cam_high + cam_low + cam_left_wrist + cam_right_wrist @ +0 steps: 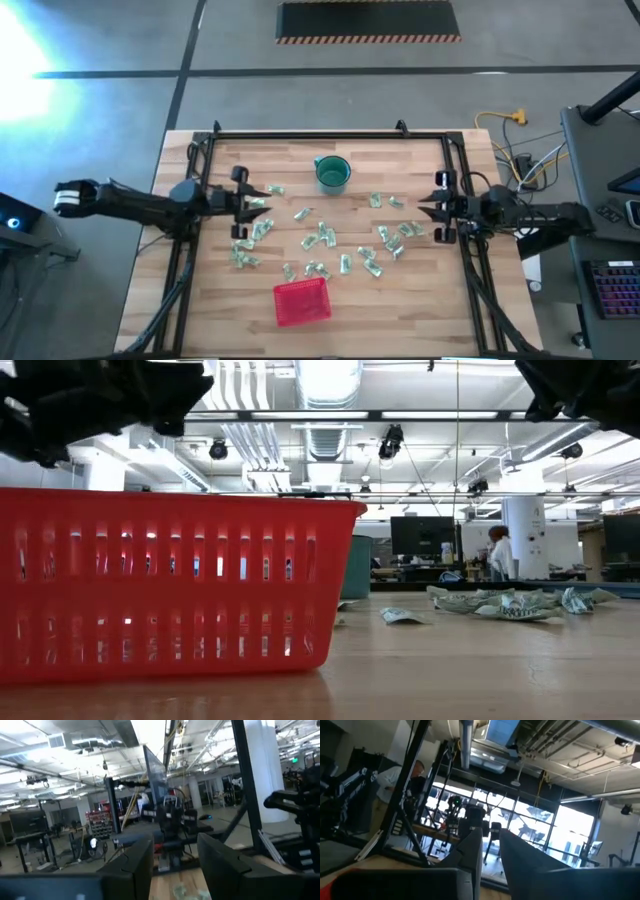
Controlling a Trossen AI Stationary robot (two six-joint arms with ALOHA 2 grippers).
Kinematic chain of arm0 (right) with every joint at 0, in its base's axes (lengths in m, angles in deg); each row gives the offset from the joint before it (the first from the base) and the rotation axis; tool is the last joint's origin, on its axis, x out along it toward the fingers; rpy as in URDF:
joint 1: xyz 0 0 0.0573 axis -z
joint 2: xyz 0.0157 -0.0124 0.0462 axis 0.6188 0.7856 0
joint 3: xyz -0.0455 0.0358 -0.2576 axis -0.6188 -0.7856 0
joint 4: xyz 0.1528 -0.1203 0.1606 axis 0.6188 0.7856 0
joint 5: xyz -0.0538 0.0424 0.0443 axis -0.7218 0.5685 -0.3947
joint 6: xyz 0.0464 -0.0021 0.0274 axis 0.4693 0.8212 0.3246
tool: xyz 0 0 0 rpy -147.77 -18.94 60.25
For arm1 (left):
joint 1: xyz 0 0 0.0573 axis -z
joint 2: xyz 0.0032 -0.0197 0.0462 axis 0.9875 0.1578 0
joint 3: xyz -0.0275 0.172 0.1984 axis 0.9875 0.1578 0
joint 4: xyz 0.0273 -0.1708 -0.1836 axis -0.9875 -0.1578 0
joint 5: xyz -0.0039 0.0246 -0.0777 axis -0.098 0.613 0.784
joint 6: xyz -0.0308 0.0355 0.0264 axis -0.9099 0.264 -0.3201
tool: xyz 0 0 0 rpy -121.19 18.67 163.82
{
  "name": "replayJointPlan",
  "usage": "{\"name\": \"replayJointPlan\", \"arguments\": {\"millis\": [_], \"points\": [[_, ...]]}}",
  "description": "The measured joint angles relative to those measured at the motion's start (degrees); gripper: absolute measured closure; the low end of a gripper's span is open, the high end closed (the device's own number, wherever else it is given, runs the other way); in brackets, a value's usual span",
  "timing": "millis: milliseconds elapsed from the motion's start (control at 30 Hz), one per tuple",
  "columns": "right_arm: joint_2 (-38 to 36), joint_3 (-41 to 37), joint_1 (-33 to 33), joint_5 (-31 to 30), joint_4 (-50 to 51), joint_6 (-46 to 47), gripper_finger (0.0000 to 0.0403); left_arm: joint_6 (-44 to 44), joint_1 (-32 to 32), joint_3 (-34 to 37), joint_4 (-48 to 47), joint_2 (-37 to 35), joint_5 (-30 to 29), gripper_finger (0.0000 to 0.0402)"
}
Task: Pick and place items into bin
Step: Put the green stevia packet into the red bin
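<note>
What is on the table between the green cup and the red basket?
In the high view, scattered packets lie on the wooden table between the teal cup and the red bin.

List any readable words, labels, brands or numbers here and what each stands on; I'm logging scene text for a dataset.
No text can be read in any view.
Packets: printed marks on the wrappers, too small to read.
Red bin: no label visible.
Teal cup: no marking visible.
Signs in the room behind, left wrist view: blurred, unreadable.
</note>
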Motion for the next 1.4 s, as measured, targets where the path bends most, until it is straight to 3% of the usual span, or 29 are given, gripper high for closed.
{"name": "replayJointPlan", "arguments": {"millis": [167,333,567,633,733,867,1067,1233,1400], "points": [[6.82,3.86,0.0,-0.09,0.39,4.64,0.0346,-0.07,0.02,-3.84,-0.18,6.22,0.0,0.0267],[16.92,11.09,0.0,-0.13,8.59,5.4,0.0346,-0.04,0.04,-5.72,-6.04,8.3,0.0,0.0267],[31.06,20.8,-0.74,-0.17,18.92,6.17,0.0346,0.15,0.11,-12.23,-37.23,2.53,-0.72,0.0267],[34.54,22.61,-1.21,-0.16,19.51,5.03,0.0346,0.25,0.22,-14.07,-44.12,1.41,-3.76,0.0267],[38.88,25.27,-1.4,-0.19,20.39,2.73,0.0346,2.73,0.2,-15.9,-53.23,0.61,-12.76,0.0267],[42.86,29.74,-1.36,-0.49,25.93,-0.52,0.0346,7.5,-0.15,-17.04,-58.21,1.1,-19.94,0.0267],[46.33,36.17,-1.36,-0.66,37.84,-1.27,0.0346,9.02,-2.48,-21.27,-66.69,4.03,-21.68,0.0267],[47.38,38.55,-1.36,-0.66,42.71,-1.25,0.0346,7.88,-6.82,-25.13,-69.99,9.89,-21.32,0.0267],[47.36,38.36,-1.36,-0.66,45.23,-1.25,0.0346,7.66,-11.83,-28.41,-70.37,18.24,-16.86,0.0267]]}}
